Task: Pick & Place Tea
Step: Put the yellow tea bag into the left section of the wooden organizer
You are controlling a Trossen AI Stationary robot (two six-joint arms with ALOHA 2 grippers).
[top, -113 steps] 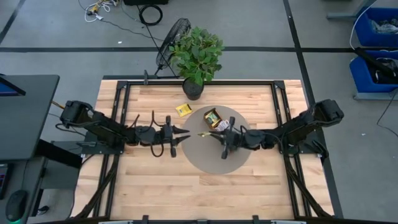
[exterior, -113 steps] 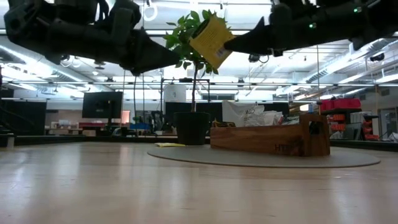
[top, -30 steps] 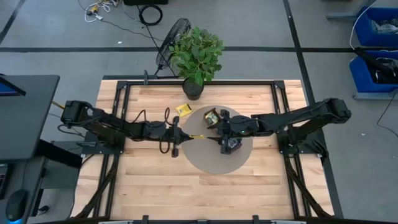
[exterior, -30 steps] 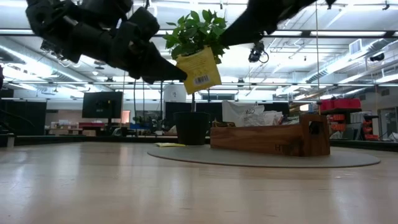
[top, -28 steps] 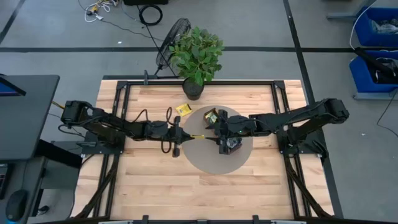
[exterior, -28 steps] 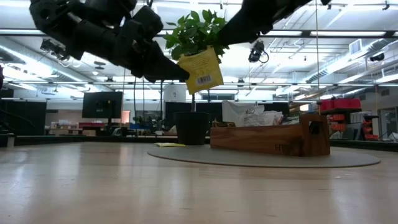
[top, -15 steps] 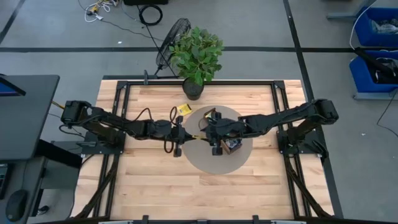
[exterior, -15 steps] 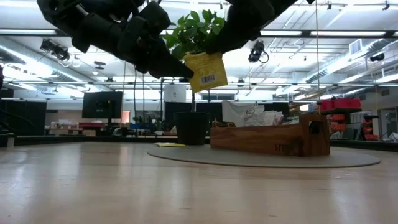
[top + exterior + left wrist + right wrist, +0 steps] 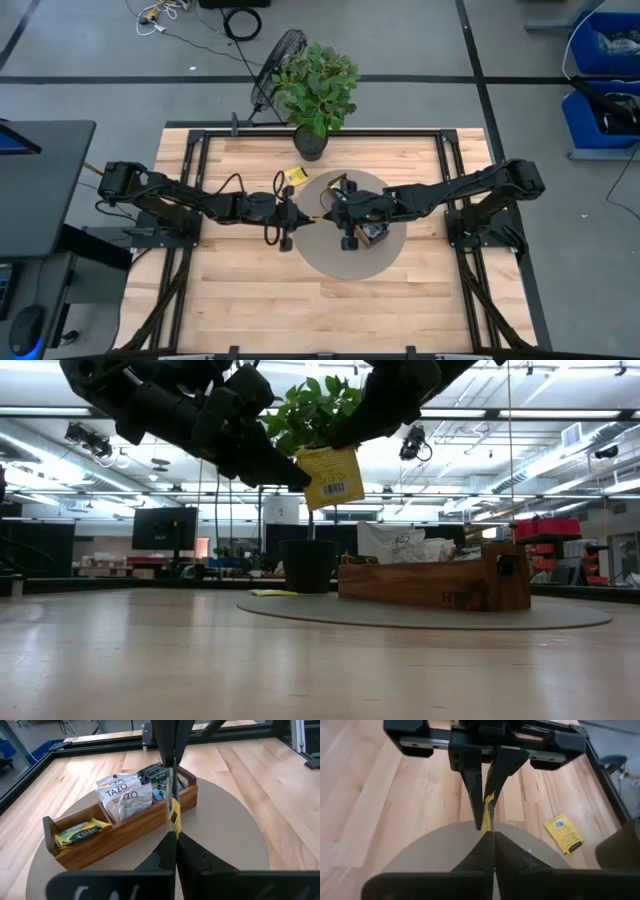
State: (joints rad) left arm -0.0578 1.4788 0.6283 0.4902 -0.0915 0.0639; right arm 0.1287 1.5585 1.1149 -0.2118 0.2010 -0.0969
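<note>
A yellow tea packet (image 9: 331, 476) hangs in the air between both grippers, above the left edge of the round grey mat (image 9: 330, 256). My left gripper (image 9: 303, 214) reaches in from the table's left and is shut on it. My right gripper (image 9: 324, 213) comes from the right and is shut on it too. The left wrist view shows the packet (image 9: 173, 815) edge-on. Behind it, the wooden box (image 9: 125, 827) rests on the mat, with several tea packets (image 9: 125, 795) standing in it. Another yellow packet (image 9: 294, 176) lies flat on the table. My left gripper pinches the packet between its two fingers at the upper left edge (image 9: 306, 477). The fingers slant down from the table's left. The packet is lifted clear and hangs nearly upright. My right gripper pinches the packet's top edge (image 9: 337, 451) between its two fingers, slanting down from the upper right. In its wrist view the packet's edge (image 9: 488, 812) runs straight up out of the shut fingers.
A potted plant (image 9: 316, 85) stands at the table's far edge, behind the mat. The right arm lies across the wooden box (image 9: 372, 233) in the high view. Bare wood stretches along the near half of the table (image 9: 330, 310).
My right gripper has moved slightly toward the table's left, still holding the packet. My left gripper has moved slightly down and shut on the packet too, and the packet, tilted before, now hangs straighter.
</note>
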